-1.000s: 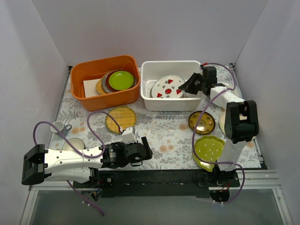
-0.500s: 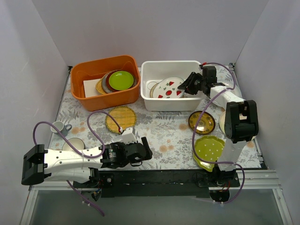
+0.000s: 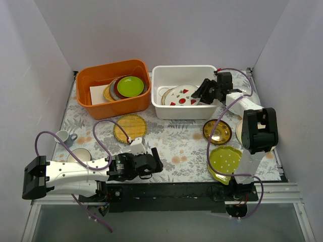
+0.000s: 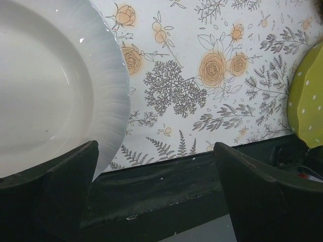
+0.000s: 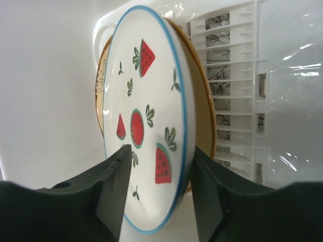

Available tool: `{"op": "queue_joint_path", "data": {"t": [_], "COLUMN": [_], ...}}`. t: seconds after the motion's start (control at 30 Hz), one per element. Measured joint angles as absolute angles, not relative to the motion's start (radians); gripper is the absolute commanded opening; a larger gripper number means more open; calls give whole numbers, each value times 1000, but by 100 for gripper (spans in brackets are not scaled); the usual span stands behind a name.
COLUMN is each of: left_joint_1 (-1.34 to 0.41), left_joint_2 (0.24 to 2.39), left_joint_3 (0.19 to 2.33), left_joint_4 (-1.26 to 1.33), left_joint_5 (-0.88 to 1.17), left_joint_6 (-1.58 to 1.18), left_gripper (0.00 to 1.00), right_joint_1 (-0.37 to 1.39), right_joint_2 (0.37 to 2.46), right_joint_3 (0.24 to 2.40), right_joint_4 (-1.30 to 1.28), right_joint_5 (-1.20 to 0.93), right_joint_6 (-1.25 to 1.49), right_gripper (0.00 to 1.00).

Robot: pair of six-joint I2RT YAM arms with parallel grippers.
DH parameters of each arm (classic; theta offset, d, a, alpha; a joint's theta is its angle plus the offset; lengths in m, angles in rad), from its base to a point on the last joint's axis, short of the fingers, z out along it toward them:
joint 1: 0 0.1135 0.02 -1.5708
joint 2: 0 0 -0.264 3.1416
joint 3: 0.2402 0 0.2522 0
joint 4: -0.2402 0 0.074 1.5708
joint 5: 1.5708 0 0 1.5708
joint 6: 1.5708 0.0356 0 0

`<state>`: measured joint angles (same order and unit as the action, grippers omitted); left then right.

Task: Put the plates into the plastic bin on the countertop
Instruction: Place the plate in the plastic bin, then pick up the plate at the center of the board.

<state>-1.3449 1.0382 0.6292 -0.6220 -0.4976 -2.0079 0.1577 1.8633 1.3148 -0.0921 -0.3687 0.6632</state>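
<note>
My right gripper reaches into the white plastic bin and is letting go of the rim of the white plate with red watermelon motifs. That plate stands tilted against a tan plate on the bin's slotted bottom. My left gripper is open low over the near edge of the countertop, its left finger over the rim of a plain white plate. A woven yellow plate, a dark-and-gold plate and a green dotted plate lie on the countertop.
An orange tub at the back left holds stacked green and maroon plates. A small white cup and a cream plate sit at the left. The black table edge runs just below my left fingers.
The watermelon plate has tipped a little lower and rightward in the bin with my right gripper. The left arm has shifted slightly.
</note>
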Motion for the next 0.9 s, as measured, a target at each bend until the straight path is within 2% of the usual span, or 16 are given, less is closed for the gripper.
{"op": "queue_joint_path", "data": {"t": [0.23, 0.27, 0.37, 0.9], "left_joint_1": [-1348, -1349, -1351, -1352], "left_joint_2": [1024, 1023, 1019, 1017], "left_joint_3": [629, 629, 629, 650], "left_joint_4": [-629, -629, -629, -636], "left_joint_5": [-500, -501, -505, -514], "left_joint_6": [-2008, -2008, -2008, -2008], "left_gripper": [98, 98, 98, 98], "right_joint_1": [170, 171, 178, 166], "right_joint_2": [1860, 1860, 1854, 1682], "right_joint_3": [1335, 1340, 1347, 1370], "right_joint_4": [-160, -170, -191, -266], "right_joint_5": [-335, -330, -309, -166], "right_joint_6": [601, 592, 563, 466], "right_gripper": [67, 73, 80, 88]}}
